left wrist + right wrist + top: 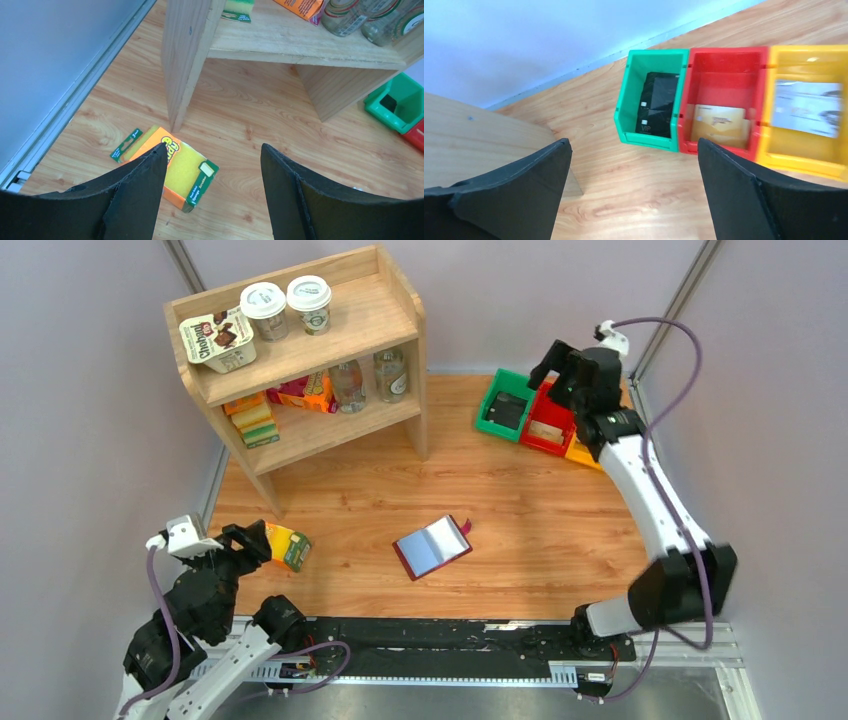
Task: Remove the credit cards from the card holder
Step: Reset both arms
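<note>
Right tool (pixel 633 150) fills the bottom of its wrist view. Its two black fingers are set wide apart with nothing between them, and it hovers over the far right corner of the wooden surface (pixel 634 200). Just ahead of it three open bins stand in a row, touching:
- green plastic bin (pixel 624 110): holds thin black cards (pixel 658 102)
- red plastic bin (pixel 724 60): holds flat beige cards (pixel 716 122)
- yellow plastic bin (pixel 804 54): holds pale grey cards (pixel 806 107), blurred, print unreadable

Left tool (pixel 214 150) is at the near left corner, fingers likewise apart and empty. It hangs over a yellow-and-orange sponge pack (pixel 185 172) lying near the foot of the wooden shelf unit (pixel 182 65).

Maroon leather-look folding card holder (pixel 432 546) lies open and flat at mid surface, well apart from both tools, grey clear sleeve facing up. From overhead I cannot tell whether a card sits in the sleeve.

Judgement: this is the drop-off end of a cycle, with more than one card per bin and the right tool empty above them. The task looks late, possibly complete, pending a check of the sleeves.

If a card is left, the next move calls for an arm to swing over to the holder. It would need to come down low at the sleeve mouth and pinch a thin edge. The holder looks light and unanchored, so the other tool likely needs to pin one half while the card slides out.
</note>
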`<state>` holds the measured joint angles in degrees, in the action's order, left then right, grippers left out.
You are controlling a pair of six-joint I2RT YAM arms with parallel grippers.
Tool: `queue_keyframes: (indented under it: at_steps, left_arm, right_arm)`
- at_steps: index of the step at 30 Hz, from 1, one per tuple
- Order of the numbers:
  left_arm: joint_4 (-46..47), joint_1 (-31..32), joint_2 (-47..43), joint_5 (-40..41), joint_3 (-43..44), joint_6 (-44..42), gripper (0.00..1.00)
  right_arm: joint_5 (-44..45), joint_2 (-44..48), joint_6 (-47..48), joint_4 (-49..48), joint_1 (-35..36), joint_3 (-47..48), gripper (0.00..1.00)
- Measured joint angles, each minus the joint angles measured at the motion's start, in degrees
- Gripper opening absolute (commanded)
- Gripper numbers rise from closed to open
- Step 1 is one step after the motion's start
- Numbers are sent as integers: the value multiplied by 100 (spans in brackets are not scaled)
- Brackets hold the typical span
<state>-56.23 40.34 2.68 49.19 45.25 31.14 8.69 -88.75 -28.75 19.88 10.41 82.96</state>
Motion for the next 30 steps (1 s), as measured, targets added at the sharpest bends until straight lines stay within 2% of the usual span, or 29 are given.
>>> queue_keyframes:
  at_steps: [9, 14, 17, 25, 30]
  left_arm:
    - [39, -4, -221, -2, -2, 0, 76]
    - [39, -4, -221, -2, -2, 0, 76]
    - [39, -4, -221, -2, -2, 0, 76]
    - [33, -4, -221, -15, -2, 4, 76]
    - [48, -9, -221, -157, -2, -101, 76]
  right_arm:
    - [846, 3958, 918, 205, 0, -1711, 100]
    - [1187, 5923, 1338, 256, 0, -2304, 100]
    - [1316, 6664, 1543, 258, 0, -2636, 100]
    - [1532, 8531, 1952, 562, 0, -4249, 100]
    - [1565, 8856, 2120, 538, 2, -4623, 100]
